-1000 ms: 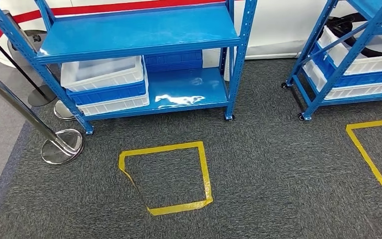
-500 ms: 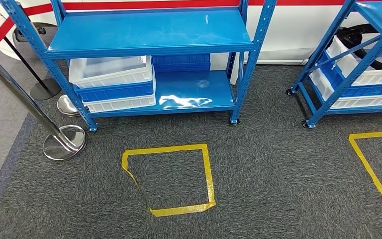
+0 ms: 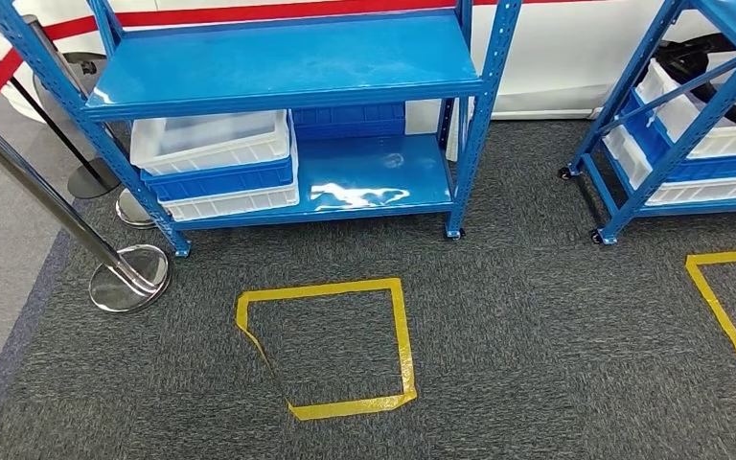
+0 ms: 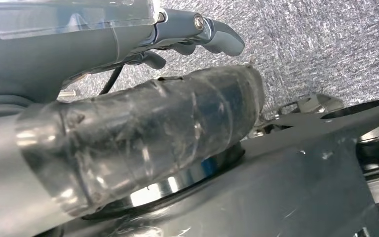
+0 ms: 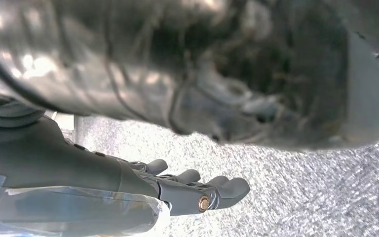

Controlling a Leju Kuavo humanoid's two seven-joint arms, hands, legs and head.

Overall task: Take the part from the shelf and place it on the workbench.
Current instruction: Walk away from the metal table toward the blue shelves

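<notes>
Both the left robot hand (image 4: 197, 37) and right robot hand (image 5: 197, 190) hang loosely open and empty; walking toward the shelf (image 3: 287, 67) at twelve o'clock risks clipping the stanchion (image 3: 129, 278) at nine.

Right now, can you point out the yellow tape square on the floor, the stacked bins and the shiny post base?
yellow tape square (image 3: 321, 288), head view, far edge strip.
stacked bins (image 3: 216, 178), head view, blue middle bin's front.
post base (image 3: 130, 280), head view, chrome disc.

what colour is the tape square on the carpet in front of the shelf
Yellow. The tape square shows best in the head view, on dark grey carpet before the blue shelf.
</notes>
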